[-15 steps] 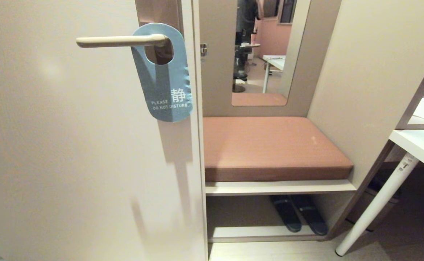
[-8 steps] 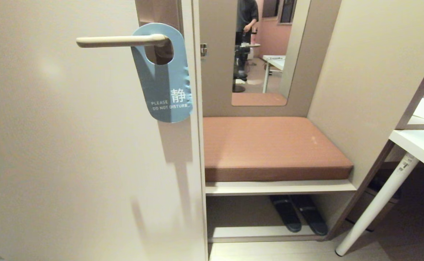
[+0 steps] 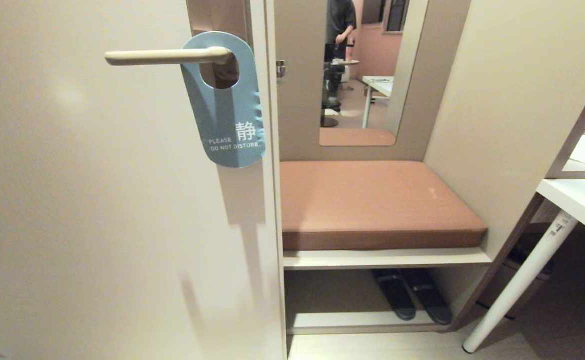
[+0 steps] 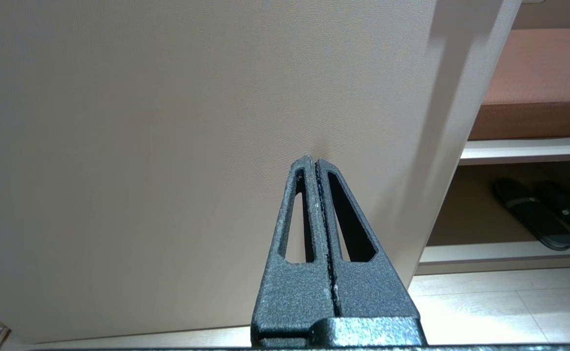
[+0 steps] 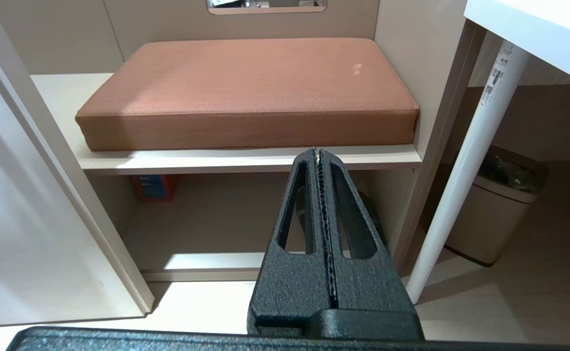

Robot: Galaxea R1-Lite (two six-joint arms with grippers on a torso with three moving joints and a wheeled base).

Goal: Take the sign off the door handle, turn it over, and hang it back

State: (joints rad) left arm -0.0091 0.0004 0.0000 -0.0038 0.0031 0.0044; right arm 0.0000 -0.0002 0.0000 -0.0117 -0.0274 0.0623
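In the head view, the flat blue card sign with rounded ends and white "DO NOT DISTURB" lettering (image 3: 225, 107) is hanging by its oval hole on the slim cream lever door handle (image 3: 167, 56), close to the pivot end, its lower part lying against the pale beige door (image 3: 97, 210) and tilting toward the door's edge. Neither arm is showing here. To come off, the sign will probably have to slide the whole way to the lever's free tip, so a hurried pull could be bending or tearing the thin card around the hole. The sign's right edge is sitting just beside the door's edge, leaving little room on that side; to the left the door face is broad and flat. Beyond the door, a brown padded bench cushion (image 3: 377, 202) is filling the alcove.

In the left wrist view, the dark textured left gripper (image 4: 316, 163) is pointing at the lower door face, jaws pressed together and gripping nothing. A reach without parting them first would only be nudging the card.

In the right wrist view, the right gripper (image 5: 318, 153) is likewise closed and empty, facing the cushion, with a white table leg (image 5: 465, 165) near its side.
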